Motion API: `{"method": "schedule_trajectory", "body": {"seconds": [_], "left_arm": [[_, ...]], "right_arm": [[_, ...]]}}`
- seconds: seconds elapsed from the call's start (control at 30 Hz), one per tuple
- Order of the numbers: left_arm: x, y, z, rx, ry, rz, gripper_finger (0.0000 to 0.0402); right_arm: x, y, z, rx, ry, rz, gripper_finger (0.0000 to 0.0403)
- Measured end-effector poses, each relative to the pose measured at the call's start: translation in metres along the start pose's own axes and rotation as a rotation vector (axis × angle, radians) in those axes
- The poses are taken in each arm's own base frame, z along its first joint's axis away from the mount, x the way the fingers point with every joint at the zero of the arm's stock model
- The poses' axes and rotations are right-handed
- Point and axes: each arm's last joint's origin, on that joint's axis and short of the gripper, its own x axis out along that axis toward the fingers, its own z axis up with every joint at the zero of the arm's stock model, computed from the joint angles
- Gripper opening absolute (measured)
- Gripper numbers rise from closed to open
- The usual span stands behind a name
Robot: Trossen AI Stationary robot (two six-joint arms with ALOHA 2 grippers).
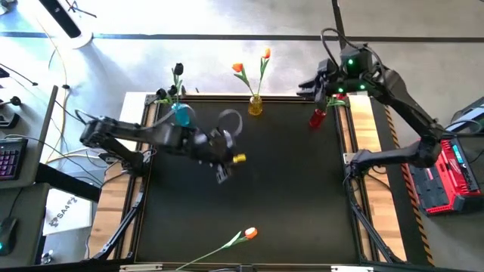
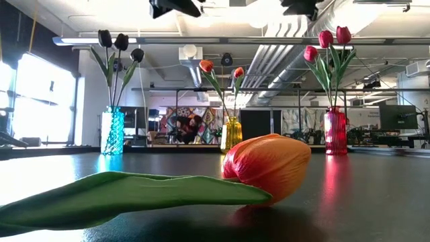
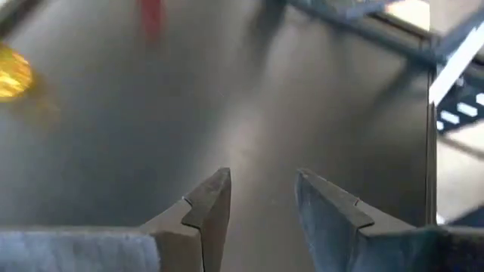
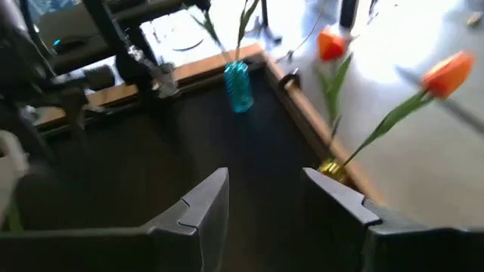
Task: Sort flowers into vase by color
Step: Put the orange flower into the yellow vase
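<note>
Left gripper (image 1: 224, 168) hovering mid-surface, jaws parted, holding nothing. Last orange tulip (image 1: 248, 234) lying loose at six o'clock on the surface (image 1: 287, 189). Probably reaching for it next: descending, pinching the stem, carrying to the yellow vase (image 1: 255, 105) at twelve. Right gripper (image 1: 308, 85) waiting open at two o'clock.

Overhead room light, bright; low view backlit by window (image 2: 40, 101) at left, blown out; red and pale glare streaks on dark table (image 2: 376, 195); near orange tulip (image 2: 269, 165) slightly soft; both wrist views motion-blurred; high view evenly lit, weak shadows.
</note>
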Motion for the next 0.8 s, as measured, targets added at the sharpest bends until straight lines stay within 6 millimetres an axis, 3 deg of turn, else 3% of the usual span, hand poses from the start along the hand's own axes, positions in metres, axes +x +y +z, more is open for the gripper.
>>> {"method": "schedule_trajectory", "body": {"seconds": [0.2, 0.33, 0.57, 0.8], "left_arm": [[0.035, -0.028, -0.021, -0.008, 0.128, -0.037, 0.0138], [0.048, -0.047, -0.034, -0.071, 0.187, -0.076, 0.0138], [0.046, -0.080, -0.061, -0.173, 0.237, -0.076, 0.0138], [0.032, -0.105, -0.084, -0.209, 0.246, -0.060, 0.0138]], "right_arm": [[-0.011, 0.028, -0.010, 0.057, 0.075, 0.067, 0.0154], [-0.020, 0.049, -0.014, 0.046, 0.090, 0.070, 0.0154], [-0.025, 0.078, -0.024, 0.007, 0.161, 0.049, 0.0154], [-0.014, 0.109, -0.040, 0.008, 0.245, 0.159, 0.0154]]}}
